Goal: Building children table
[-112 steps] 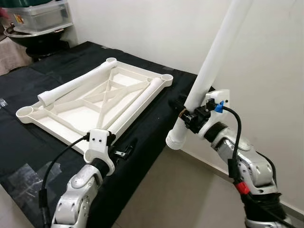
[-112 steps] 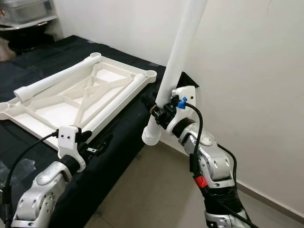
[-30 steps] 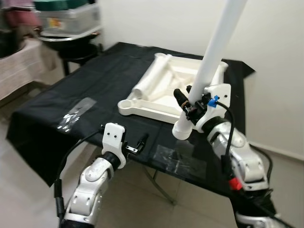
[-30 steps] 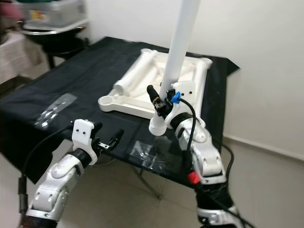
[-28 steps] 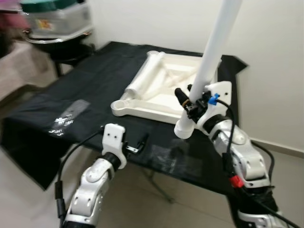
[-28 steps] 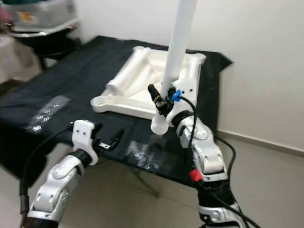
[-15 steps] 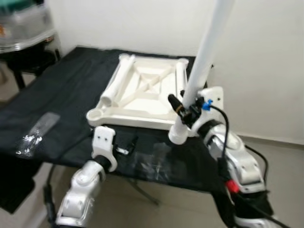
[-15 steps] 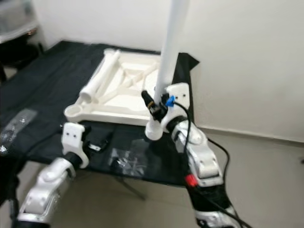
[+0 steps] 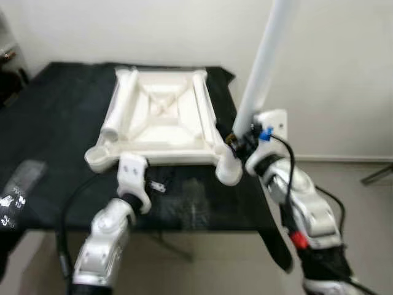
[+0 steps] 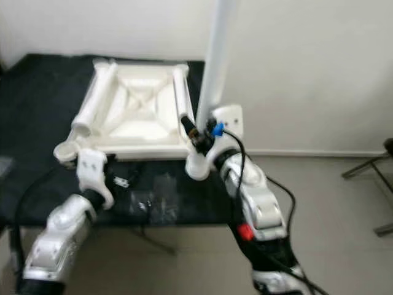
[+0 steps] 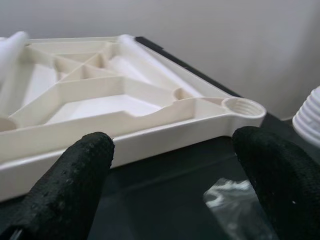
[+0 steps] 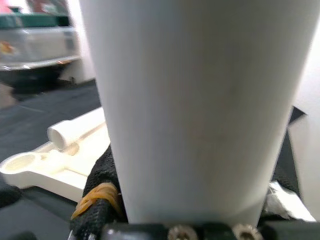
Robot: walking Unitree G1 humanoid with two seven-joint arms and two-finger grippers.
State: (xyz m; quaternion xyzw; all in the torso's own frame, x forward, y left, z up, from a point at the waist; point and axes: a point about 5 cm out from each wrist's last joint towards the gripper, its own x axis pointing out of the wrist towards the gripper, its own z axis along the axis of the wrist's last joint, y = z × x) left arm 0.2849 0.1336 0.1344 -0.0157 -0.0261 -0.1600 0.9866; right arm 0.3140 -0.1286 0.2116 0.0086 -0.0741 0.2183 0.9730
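One white leg (image 9: 261, 80) stands clenched in the right gripper (image 9: 241, 140), tabletop (image 9: 161, 117) at ten o'clock (left gripper (image 11: 175, 165) spread, empty).

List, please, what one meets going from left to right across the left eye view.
Plastic scrap → left gripper → white table top → table leg held by the right gripper.

- Two silver arms of rounded metal segments
- A white bracket caps each wrist, with small dark holes on the left one
- Left gripper (image 11: 170, 185): black fingers (image 11: 70, 180) with a rough, grainy surface
- Right gripper (image 10: 198, 140): black, with a blue clip above
- Black cable along each arm
- Red band on the right forearm
- Screws and an orange rubber band in the right wrist view
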